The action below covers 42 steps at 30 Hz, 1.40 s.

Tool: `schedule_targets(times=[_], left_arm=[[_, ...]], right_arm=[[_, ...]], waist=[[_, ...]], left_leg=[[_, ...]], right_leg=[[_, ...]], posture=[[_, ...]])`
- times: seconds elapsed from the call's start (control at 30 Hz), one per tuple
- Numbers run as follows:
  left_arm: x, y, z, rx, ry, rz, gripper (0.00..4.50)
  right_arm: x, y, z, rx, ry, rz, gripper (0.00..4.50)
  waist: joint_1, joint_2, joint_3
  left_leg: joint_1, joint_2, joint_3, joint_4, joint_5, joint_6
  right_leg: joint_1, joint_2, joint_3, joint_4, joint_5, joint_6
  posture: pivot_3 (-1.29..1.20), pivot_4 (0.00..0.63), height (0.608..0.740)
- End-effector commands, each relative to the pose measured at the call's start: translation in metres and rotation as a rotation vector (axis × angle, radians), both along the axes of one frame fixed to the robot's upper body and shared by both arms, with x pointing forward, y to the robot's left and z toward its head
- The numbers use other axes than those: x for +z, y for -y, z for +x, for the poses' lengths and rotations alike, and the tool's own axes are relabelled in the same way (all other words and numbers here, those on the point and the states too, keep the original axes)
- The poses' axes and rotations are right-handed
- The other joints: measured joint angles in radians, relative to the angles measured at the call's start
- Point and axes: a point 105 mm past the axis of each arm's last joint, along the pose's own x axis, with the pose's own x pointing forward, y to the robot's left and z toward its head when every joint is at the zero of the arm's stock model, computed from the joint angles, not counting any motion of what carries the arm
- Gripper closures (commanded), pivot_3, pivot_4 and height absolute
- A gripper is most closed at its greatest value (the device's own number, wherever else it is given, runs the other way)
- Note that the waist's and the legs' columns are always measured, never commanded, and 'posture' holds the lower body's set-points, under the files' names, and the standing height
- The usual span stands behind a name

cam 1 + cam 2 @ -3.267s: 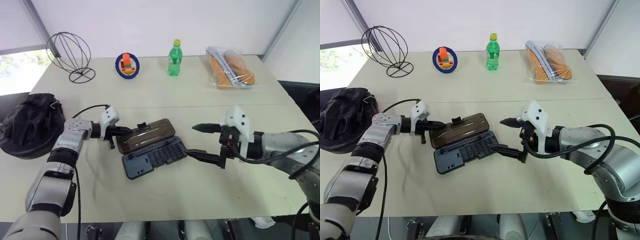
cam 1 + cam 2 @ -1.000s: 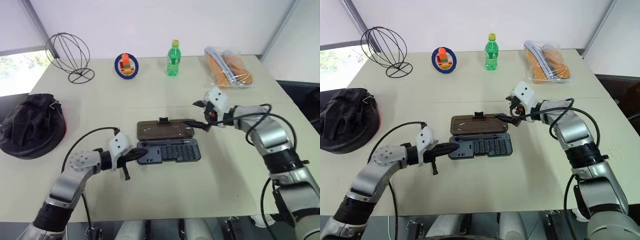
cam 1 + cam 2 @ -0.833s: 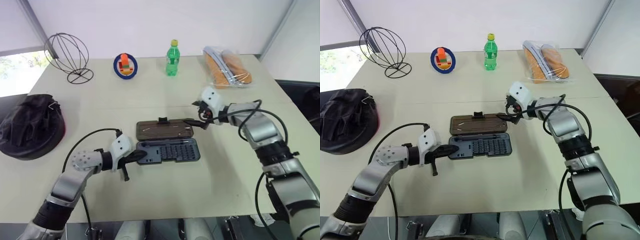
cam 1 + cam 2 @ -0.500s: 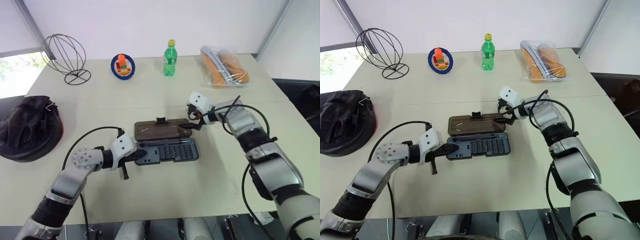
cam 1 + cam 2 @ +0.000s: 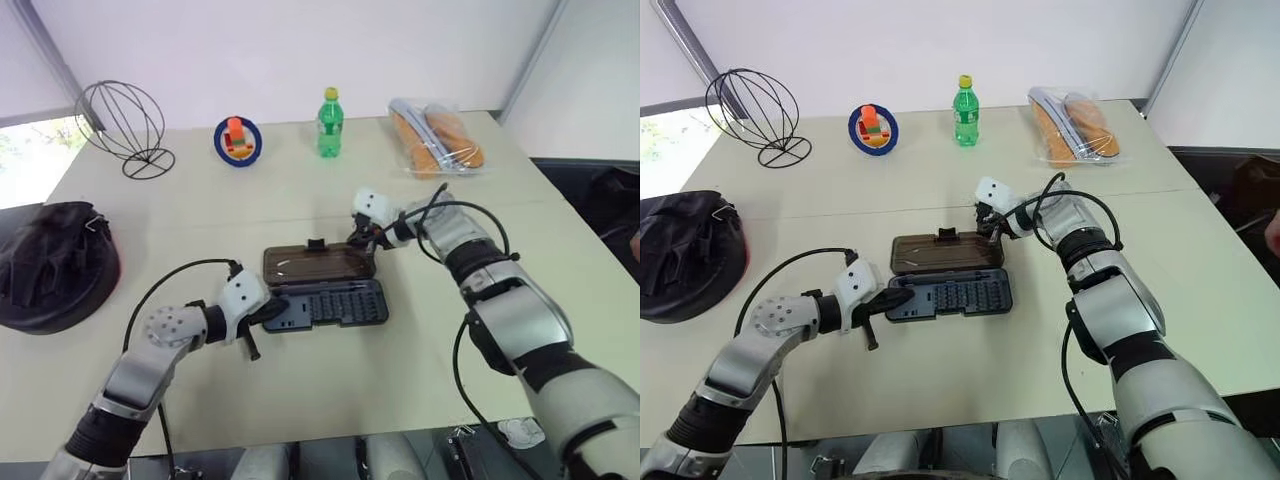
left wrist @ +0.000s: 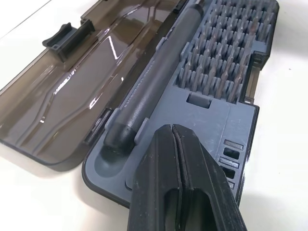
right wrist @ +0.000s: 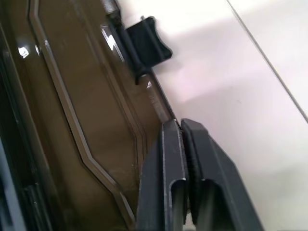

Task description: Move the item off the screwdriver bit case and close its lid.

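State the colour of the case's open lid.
Translucent smoky brown lid, with a black latch tab; clearest in the left wrist view.

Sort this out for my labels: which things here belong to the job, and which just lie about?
Job: black helmet, bit case, its open lid, left gripper, right gripper.
Lying about: wire globe, green bottle, bagged bread, blue ring toy.

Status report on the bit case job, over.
Left gripper shut, pressing the tray's end. Right gripper shut at the lid edge. Lid flat open. Black item already off, table's left. Nothing blocking.
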Motion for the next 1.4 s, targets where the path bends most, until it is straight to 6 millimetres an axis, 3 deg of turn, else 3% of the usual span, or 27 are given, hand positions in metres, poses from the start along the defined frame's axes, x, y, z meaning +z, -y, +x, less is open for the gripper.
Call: schedule_targets(times=[0.03,0.33,0.43,0.6,0.63,0.87,0.97,1.1,1.2,1.4], left_arm=[[-0.017,-0.009,-0.006,0.051,-0.073,0.014,4.50],[-0.022,-0.011,-0.006,0.084,-0.077,0.009,4.50],[-0.023,-0.010,-0.004,0.084,-0.073,0.011,4.50],[-0.023,-0.009,-0.002,0.076,-0.063,0.019,4.50],[-0.024,-0.009,-0.002,0.076,-0.062,0.020,4.50],[-0.025,-0.009,0.000,0.089,-0.048,0.019,4.50],[-0.025,-0.009,0.001,0.100,-0.040,0.018,4.50],[-0.024,-0.011,0.004,0.125,-0.024,0.016,4.50],[-0.023,-0.012,0.006,0.138,-0.013,0.016,4.50],[-0.022,-0.017,0.008,0.165,-0.002,0.016,4.50]], right_arm=[[-0.032,0.003,-0.012,0.077,-0.032,-0.112,4.46],[-0.013,0.005,-0.007,0.087,0.008,-0.058,4.46],[-0.009,0.007,-0.007,0.095,-0.004,-0.051,3.61],[-0.010,0.008,-0.010,0.103,-0.048,-0.073,0.84],[-0.013,0.009,-0.011,0.108,-0.059,-0.090,0.49],[-0.032,0.013,-0.017,0.095,-0.132,-0.156,0.49],[-0.037,0.009,-0.020,0.070,-0.185,-0.116,1.29],[-0.046,0.004,-0.025,0.023,-0.255,-0.075,3.33],[-0.050,0.003,-0.025,0.003,-0.272,-0.066,4.48],[-0.059,0.011,-0.021,0.010,-0.178,-0.153,4.48]], waist=[[0.000,0.000,-0.001],[0.000,0.002,-0.003],[0.001,0.003,-0.003],[-0.001,0.003,-0.003],[-0.001,0.003,-0.003],[0.001,0.004,-0.005],[-0.001,0.005,-0.007],[0.001,0.006,-0.008],[0.000,0.005,-0.009],[-0.002,0.004,-0.013]], left_leg=[[0.002,0.000,0.000,-0.002,0.000,0.000],[0.006,0.000,0.000,-0.007,0.001,-0.002],[0.006,0.000,0.000,-0.007,0.001,-0.002],[0.006,0.000,0.000,-0.007,0.001,-0.002],[0.006,0.000,0.000,-0.007,0.001,-0.002],[0.007,0.000,0.000,-0.007,0.001,-0.002],[0.007,0.000,-0.001,-0.007,0.001,-0.002],[0.007,0.000,-0.002,-0.008,0.001,-0.002],[0.007,0.000,-0.003,-0.009,0.001,-0.002],[0.013,0.001,-0.004,-0.010,0.001,-0.002]], right_leg=[[0.001,0.000,0.000,0.000,0.000,-0.001],[0.003,0.000,0.001,0.000,-0.002,-0.002],[0.003,0.000,0.001,0.000,-0.002,-0.002],[0.003,0.000,0.001,0.000,-0.002,-0.002],[0.003,0.000,0.001,0.000,-0.002,-0.002],[0.003,0.000,0.001,0.000,-0.002,-0.002],[0.004,0.000,0.001,0.000,-0.002,-0.003],[0.004,0.000,0.000,0.000,-0.002,-0.003],[0.004,0.000,0.000,-0.001,-0.003,-0.004],[0.010,0.003,0.000,0.000,-0.003,-0.005]], posture=[[0.00,0.150,0.740],[0.00,0.150,0.740],[0.00,0.150,0.740],[0.00,0.150,0.740],[0.00,0.150,0.740],[0.00,0.150,0.740],[0.00,0.150,0.740],[0.00,0.150,0.740],[0.00,0.150,0.740],[0.00,0.150,0.740]])
